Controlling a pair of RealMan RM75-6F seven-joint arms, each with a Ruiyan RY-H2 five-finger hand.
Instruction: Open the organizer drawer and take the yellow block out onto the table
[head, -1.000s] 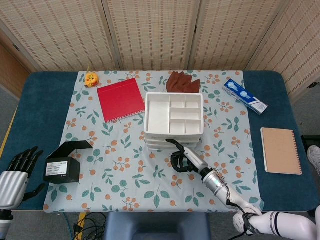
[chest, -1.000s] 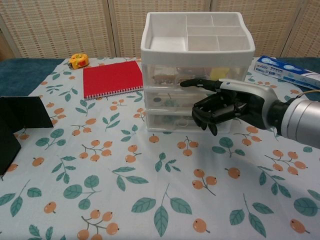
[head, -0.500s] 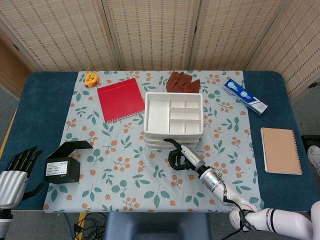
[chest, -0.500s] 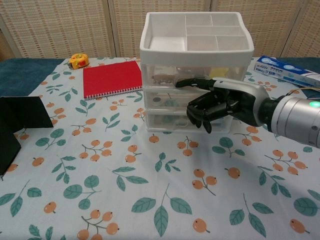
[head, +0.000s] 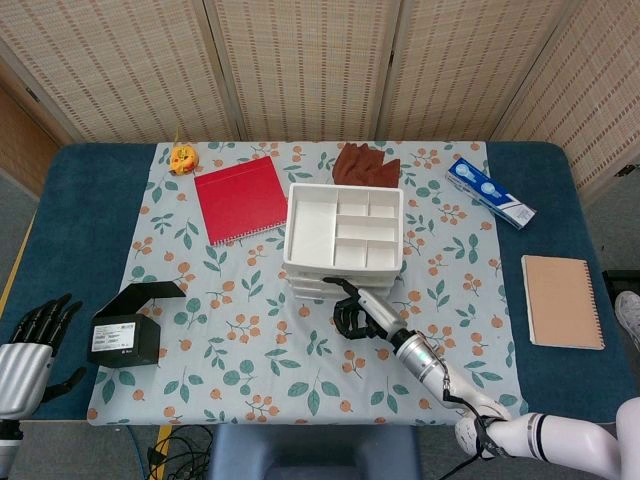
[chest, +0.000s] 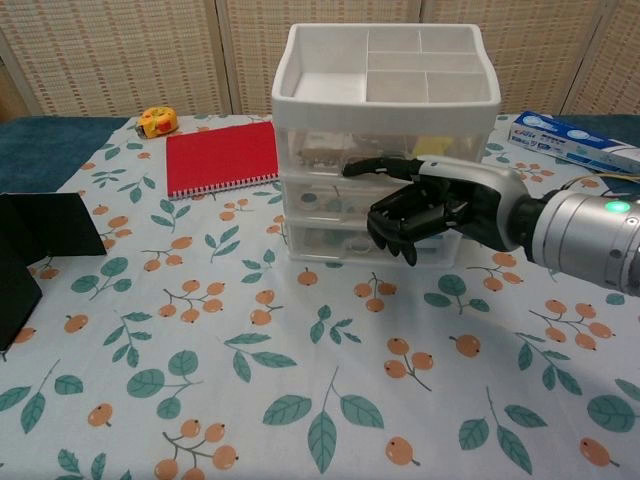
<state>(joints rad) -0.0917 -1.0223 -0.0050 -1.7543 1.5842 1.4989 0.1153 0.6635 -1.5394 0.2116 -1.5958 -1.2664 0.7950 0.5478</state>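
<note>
counter (head: 90, 200): we see the blue surface under a leaf-print cloth, carrying all the things.
organizer (chest: 383, 80): we find the white unit of clear drawers now a little further left in the chest view than half a second ago, its top tray edge shifted the same way. We judge our hand is nudging the whole unit and not yet sliding a drawer out, so the opening step is not done.
right hand (chest: 430, 205): we have it against the organizer front, at the level of the upper drawers. Its fingers (chest: 398, 218) are curled in with the index finger stretched along the drawer face; whether they have caught a drawer lip we cannot tell. Compared with a second ago it has moved leftward and closer in.
left hand (head: 38, 330): we hold it off the counter's near left corner, fingers apart and holding nothing, in the same place in the head view as before.
top drawer (chest: 330, 155): we judge it to be shut; no drawer front stands out from the frame.
yellow block (chest: 432, 146): we make out a pale yellow shape behind the clear front of the top drawer, right of centre, just above our right hand. It is inside the organizer, so the take-out is wholly ahead of us.
meaning: we may need to steady the organizer so the drawer slides instead of the unit.
</note>
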